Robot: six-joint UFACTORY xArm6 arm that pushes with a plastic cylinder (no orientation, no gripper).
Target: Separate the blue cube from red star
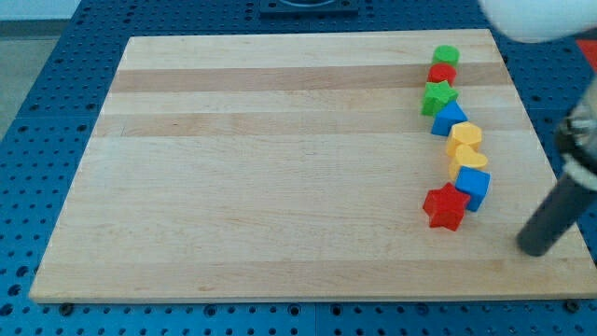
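Fingers are absent on this arm, so nothing is held or pinched; my tip (pixel 534 248), a bare dark rod end, rests on the table (pixel 261 187) at the view's lower right, apart from every block. Separation looks not yet begun: the blue cube (pixel 473 187) touches the red star (pixel 446 207), at the bottom of a column of blocks
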